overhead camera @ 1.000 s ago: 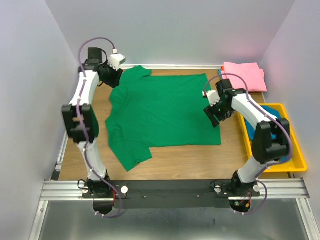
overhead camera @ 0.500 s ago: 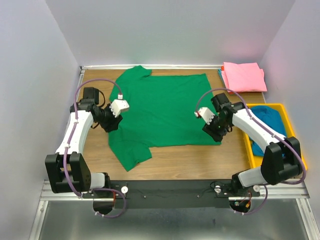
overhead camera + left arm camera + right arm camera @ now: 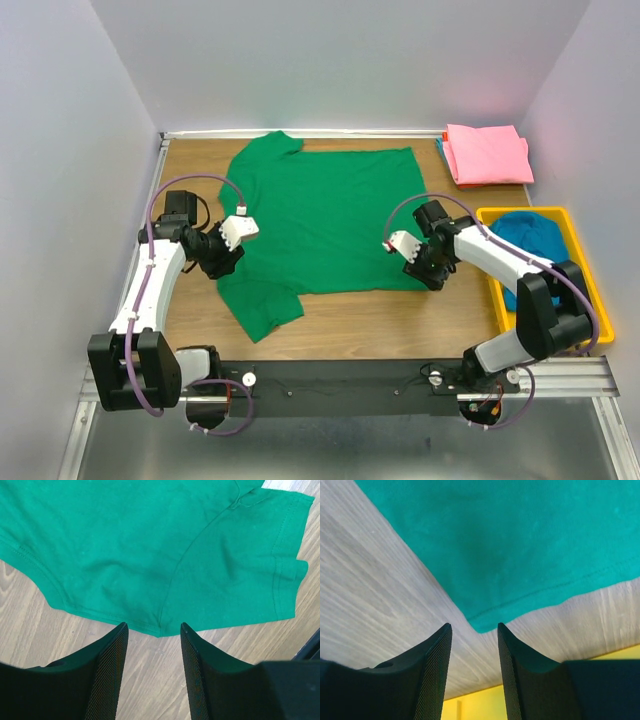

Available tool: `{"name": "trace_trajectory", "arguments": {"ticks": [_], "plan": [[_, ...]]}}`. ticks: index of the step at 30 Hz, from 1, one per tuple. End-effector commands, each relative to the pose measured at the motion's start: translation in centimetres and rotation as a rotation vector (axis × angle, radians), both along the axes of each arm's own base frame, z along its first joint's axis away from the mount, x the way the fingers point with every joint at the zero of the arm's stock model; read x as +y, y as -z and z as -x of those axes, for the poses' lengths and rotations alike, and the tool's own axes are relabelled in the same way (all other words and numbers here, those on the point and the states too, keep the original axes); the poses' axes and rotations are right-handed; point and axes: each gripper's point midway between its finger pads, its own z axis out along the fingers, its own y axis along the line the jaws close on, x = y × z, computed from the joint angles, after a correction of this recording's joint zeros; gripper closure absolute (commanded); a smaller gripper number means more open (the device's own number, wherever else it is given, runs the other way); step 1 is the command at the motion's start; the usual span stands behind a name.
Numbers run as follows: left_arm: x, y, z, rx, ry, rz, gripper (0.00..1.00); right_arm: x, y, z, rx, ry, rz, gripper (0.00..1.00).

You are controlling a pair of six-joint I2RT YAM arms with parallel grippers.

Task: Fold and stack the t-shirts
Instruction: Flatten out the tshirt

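On the left, the left hand [image 3: 153, 625] is spread, holding nothing, with its fingers just above the left edge of the green t-shirt [image 3: 330, 220], where a sleeve seam ends. This t-shirt lies flat and unfolded in the middle of the worktop [image 3: 400, 320]. The right hand [image 3: 474, 625] is also spread, over the near right corner of the same t-shirt. At the far right corner lies a folded pink t-shirt [image 3: 488, 153]. Nearer, a blue t-shirt [image 3: 530, 235] lies crumpled in the yellow tray [image 3: 545, 209].

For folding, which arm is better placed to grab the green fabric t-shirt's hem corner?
Right: the right gripper, open, frames the green fabric t-shirt's corner; the left gripper faces the sleeve seam.
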Motion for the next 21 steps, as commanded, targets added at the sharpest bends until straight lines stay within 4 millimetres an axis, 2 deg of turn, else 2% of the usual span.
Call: {"name": "trace_trajectory", "arguments": {"ticks": [1, 6, 11, 15, 21], "plan": [[0.5, 0.3, -0.1, 0.004, -0.005, -0.019, 0.46, 0.0, 1.3, -0.7, -0.027, -0.029, 0.024, 0.51], [0.7, 1.2, 0.6, 0.038, 0.013, -0.036, 0.46, -0.2, 3.1, -0.1, -0.002, -0.036, 0.037, 0.54], [1.9, 3.0, 2.3, 0.054, 0.045, -0.119, 0.47, -1.7, 4.5, 0.5, -0.011, -0.049, 0.105, 0.59], [3.0, 5.2, 3.8, 0.065, 0.079, -0.21, 0.47, -1.8, 4.7, 0.8, -0.006, -0.041, 0.107, 0.73], [3.8, 7.2, 3.5, 0.07, 0.103, -0.3, 0.5, -1.8, 4.5, 0.3, -0.014, -0.03, 0.115, 0.84]]}}
